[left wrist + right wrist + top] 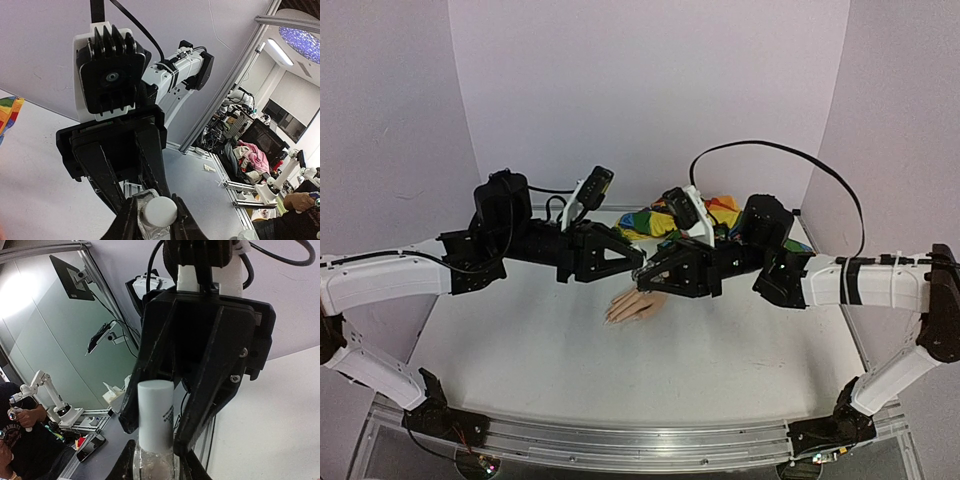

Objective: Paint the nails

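The peach mannequin hand lies on the white table, fingers pointing near-left; its nails are too small to make out. Its rainbow sleeve runs back right and also shows in the left wrist view. Both grippers meet tip to tip just above the hand. My right gripper is shut on a small clear bottle. My left gripper is shut on the bottle's white cap.
The white table is walled by pale panels at the back and sides. A black cable arcs above the right arm. An aluminium rail runs along the near edge.
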Available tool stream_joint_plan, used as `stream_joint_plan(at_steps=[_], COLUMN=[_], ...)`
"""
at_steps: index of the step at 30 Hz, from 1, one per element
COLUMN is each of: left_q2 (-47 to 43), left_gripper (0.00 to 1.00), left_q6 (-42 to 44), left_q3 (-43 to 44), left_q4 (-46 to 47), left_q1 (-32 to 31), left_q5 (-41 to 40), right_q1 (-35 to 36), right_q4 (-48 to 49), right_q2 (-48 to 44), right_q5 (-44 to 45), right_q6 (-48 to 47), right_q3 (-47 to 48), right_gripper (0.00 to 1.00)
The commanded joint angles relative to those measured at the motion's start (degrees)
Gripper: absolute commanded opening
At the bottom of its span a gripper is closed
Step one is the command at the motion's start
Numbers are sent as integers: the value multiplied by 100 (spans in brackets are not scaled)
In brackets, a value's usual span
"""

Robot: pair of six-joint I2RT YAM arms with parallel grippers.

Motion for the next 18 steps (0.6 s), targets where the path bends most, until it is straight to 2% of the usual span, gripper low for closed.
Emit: stream_joint_plan(at_steps=[1,4,7,9,14,16,18], left_q2=[84,82,-14,-114,-343,-318,-275], left_gripper=[16,1,0,0,0,0,0], left_q6=[-62,-63,-140,-217,-487,-617,-735], left_q3=[378,294,84,-101,-542,-599,-536], left_q4=[334,327,317,293,192,82,-71], left_q1=[-25,-25,-25,-28,-41,-43,-49], left_q5=[-30,-390,-1023,-1625,-3122,-3491,-3615], right_q1=[12,29,36,112,1064,1338,1485], right_q4=[192,-1014,-2085,-2493,-3393,-3390,-3388], right_q2=[-165,-386,-620,-767,-402,-117,116], right_q5=[263,1183,2654,4209,10074,11456,11830], right_q6=[-382,-1208,-1847,-2045,-2380,-2461,-2566], right_q3=[22,59,152,152,595,783,982], right_gripper=[0,0,0,0,0,0,0])
